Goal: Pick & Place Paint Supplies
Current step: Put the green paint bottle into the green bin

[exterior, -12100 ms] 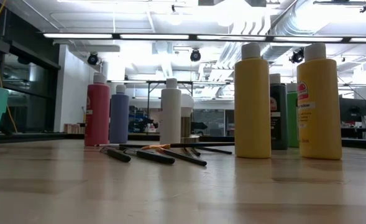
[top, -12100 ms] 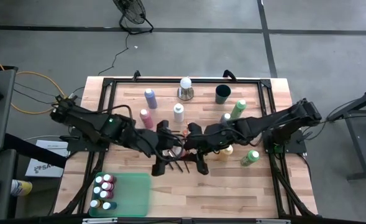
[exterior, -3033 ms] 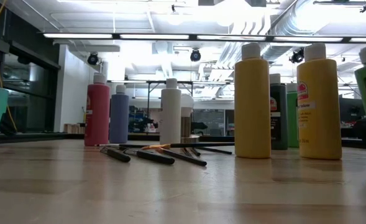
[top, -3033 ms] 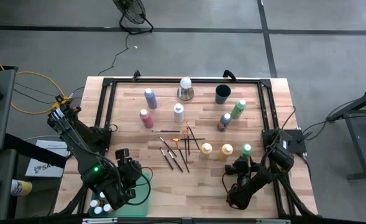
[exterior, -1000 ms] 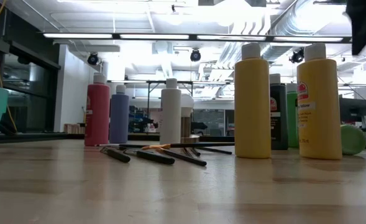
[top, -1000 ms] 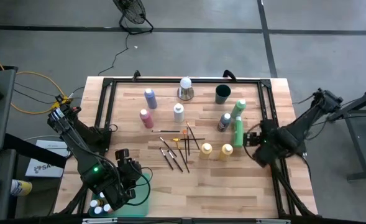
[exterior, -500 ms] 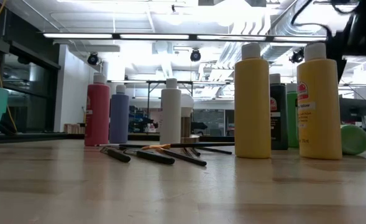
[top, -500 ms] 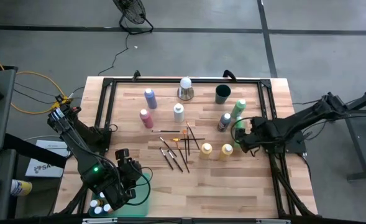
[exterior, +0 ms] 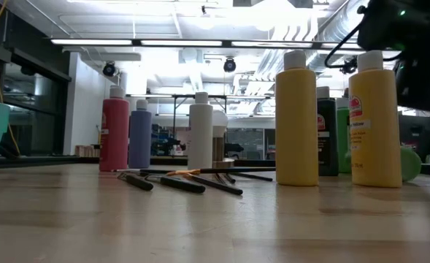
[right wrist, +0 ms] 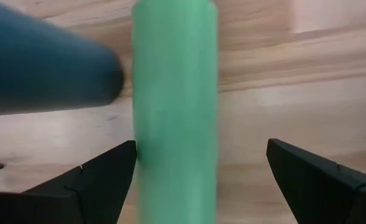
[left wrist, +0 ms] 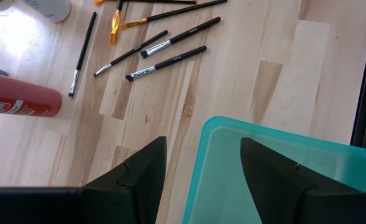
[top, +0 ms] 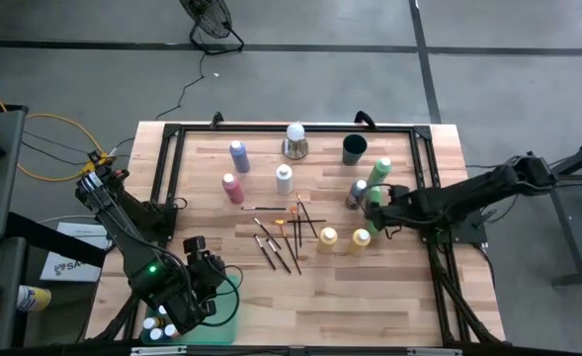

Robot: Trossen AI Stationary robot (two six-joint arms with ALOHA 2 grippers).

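Note:
A green paint bottle [right wrist: 173,106] lies on its side on the table at the right, its round bottom [exterior: 413,164] showing in the low view. My right gripper [right wrist: 201,146] hangs open over it, one finger on each side, pointing steeply down [top: 374,205]. I cannot tell whether either finger touches the bottle. My left gripper [left wrist: 201,180] waits open over the rim of the teal bin [left wrist: 269,168] at the near left [top: 187,295], with nothing between its fingers. Several thin brushes [top: 286,233] lie mid-table.
Two yellow bottles [top: 328,238] [top: 360,238] stand just left of my right gripper. A dark bottle [top: 358,190] and another green bottle [top: 380,170] are beyond it. Pink [top: 232,187], purple [top: 239,155] and white [top: 285,179] bottles, a white ball on a base [top: 294,140] and a dark cup [top: 354,149] stand farther back.
My right gripper has come down and moved toward the table's right edge, from mid-table to right over the lying green bottle. The bottle has stayed where it lay.

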